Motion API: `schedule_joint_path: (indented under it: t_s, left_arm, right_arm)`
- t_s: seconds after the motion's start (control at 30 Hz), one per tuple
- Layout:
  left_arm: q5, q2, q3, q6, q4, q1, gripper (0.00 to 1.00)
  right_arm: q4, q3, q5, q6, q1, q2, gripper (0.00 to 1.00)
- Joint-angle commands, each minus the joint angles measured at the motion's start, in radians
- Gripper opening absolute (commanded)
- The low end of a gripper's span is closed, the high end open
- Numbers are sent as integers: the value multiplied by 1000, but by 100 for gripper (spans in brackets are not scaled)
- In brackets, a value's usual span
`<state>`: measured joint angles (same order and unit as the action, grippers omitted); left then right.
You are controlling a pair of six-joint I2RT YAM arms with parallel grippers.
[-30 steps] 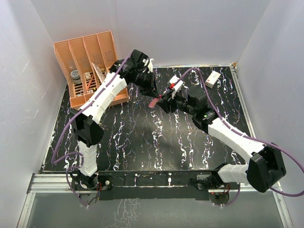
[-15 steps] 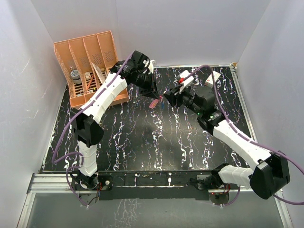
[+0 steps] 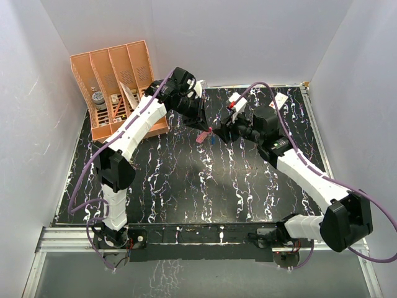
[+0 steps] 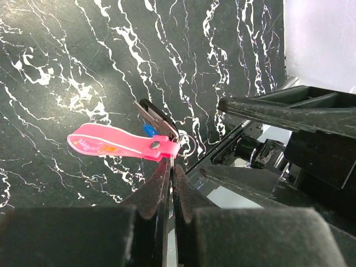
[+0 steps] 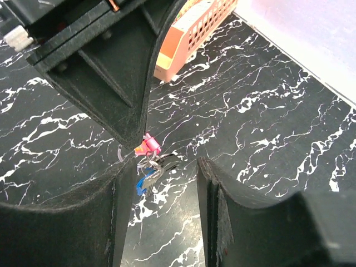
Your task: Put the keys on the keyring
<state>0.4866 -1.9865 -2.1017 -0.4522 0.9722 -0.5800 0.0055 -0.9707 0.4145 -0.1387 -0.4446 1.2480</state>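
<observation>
From above, the left tool (image 3: 205,128) holds the pink keyring (image 3: 201,136) over the table (image 3: 186,180), the right tool (image 3: 218,131) just beside the keyring. Left wrist: fingers (image 4: 159,188) pinched shut on the keyring's metal end, blue key (image 4: 148,130) and dark key (image 4: 157,114) just beside it. Right wrist: right tool about half open, empty, keys hanging under the keyring; its strap mostly hidden
</observation>
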Motion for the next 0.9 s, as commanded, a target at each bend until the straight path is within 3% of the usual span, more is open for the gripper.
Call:
schedule_joint_path:
  t_s: [0.0, 0.87]
  left_arm:
    - [62, 46, -4, 31, 4, -4, 0]
    - [131, 44, -21, 61, 16, -8, 0]
  right_arm:
    - [13, -45, 70, -36, 14, -7, 45]
    - [49, -59, 109, -35, 19, 69, 44]
